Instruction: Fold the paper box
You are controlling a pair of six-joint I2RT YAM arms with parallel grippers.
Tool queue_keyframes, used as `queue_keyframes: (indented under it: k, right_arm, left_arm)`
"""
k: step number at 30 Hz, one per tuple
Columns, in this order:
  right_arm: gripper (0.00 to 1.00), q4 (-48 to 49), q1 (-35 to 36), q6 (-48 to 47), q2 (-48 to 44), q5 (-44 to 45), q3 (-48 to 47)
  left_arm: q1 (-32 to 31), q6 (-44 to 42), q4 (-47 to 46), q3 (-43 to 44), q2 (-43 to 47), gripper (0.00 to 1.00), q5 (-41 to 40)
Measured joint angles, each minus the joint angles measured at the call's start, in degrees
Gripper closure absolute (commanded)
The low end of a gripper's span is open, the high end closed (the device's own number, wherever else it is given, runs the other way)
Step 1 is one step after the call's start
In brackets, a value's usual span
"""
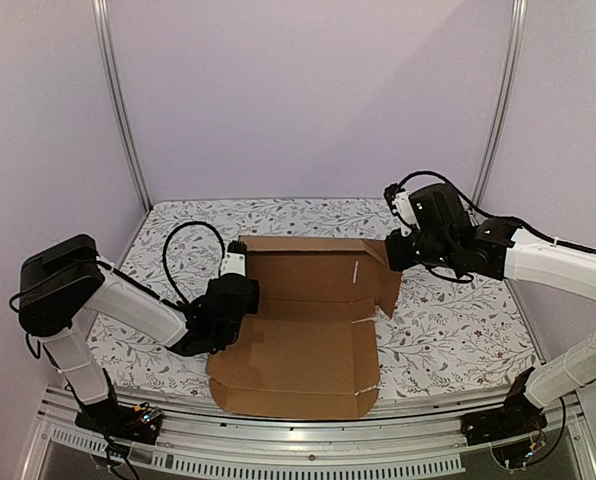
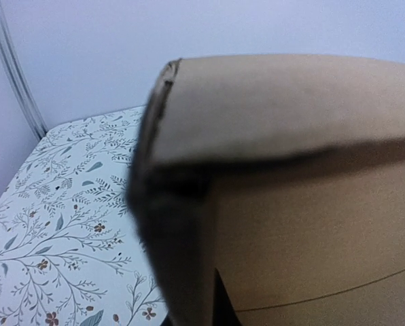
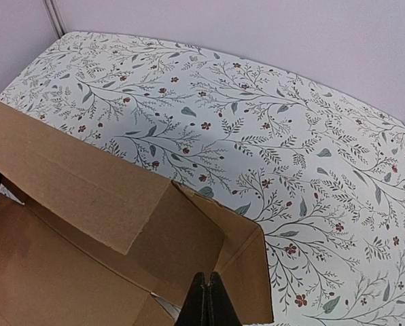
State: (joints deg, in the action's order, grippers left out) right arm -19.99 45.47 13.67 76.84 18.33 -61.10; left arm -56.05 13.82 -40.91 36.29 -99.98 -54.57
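Brown paper box (image 1: 303, 345) lies part-folded, far wall and flaps raised.

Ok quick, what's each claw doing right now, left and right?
Left claw: closed, gripping the box at its left edge.
Right claw: closed at the box's far right corner; whether it grips cannot be told.

So the paper box (image 1: 303, 340) is sitting in the middle of the table (image 1: 458, 330). Its flat near panel is reaching toward the near edge, between the two arm bases, and its back part is standing up on the far side. The left gripper (image 1: 240, 292) is sitting at the box's left edge, and the right gripper (image 1: 392, 254) is hanging by the far right corner flap.
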Motion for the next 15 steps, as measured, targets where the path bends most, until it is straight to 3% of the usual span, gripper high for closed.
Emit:
queue_keyframes:
  k: [15]
  right_arm:
    - [1.0, 5.5, -3.9, 0.5, 9.5, -8.2, -0.4]
  left_arm:
    - [0.0, 6.1, 7.5, 1.5, 0.0, 1.0, -0.3]
